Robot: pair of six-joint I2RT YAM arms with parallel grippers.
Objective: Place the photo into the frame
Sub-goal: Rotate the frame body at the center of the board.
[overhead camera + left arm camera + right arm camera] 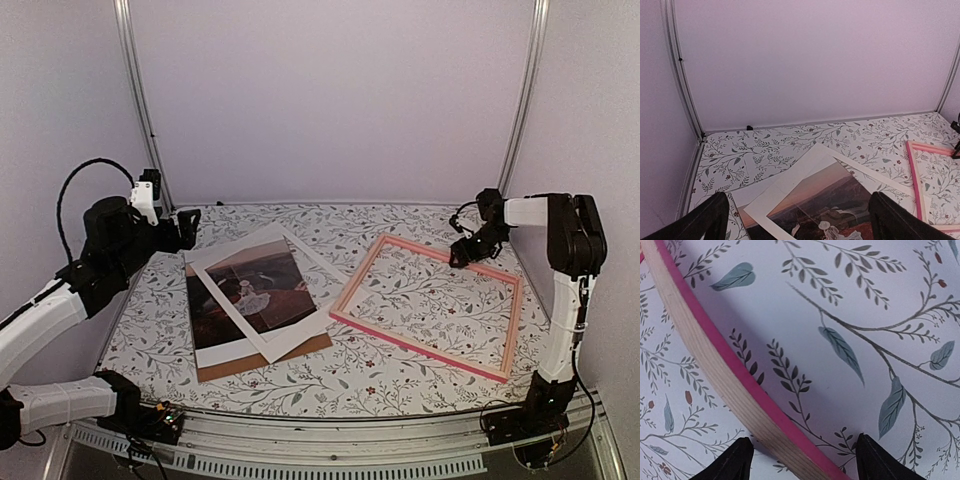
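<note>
The photo [262,285], a dark reddish print with a small white-dressed figure, lies at the table's left-centre under a white card mat [222,258] and shows through its opening. In the left wrist view the photo [840,200] lies just ahead of my left gripper [800,226], which is open with nothing between its fingers. From above, that left gripper [186,228] hovers by the mat's far-left corner. The pink frame [420,348] lies flat on the right, table pattern showing through it. My right gripper [468,252] is at its far rail [725,375], jaws open on either side of the wood, gaps showing.
A brown backing board [265,358] lies under the photo and mat, sticking out at the near side. White walls with metal corner posts [140,100] close in the table on three sides. The frame's left rail [915,175] runs across the mat's right corner.
</note>
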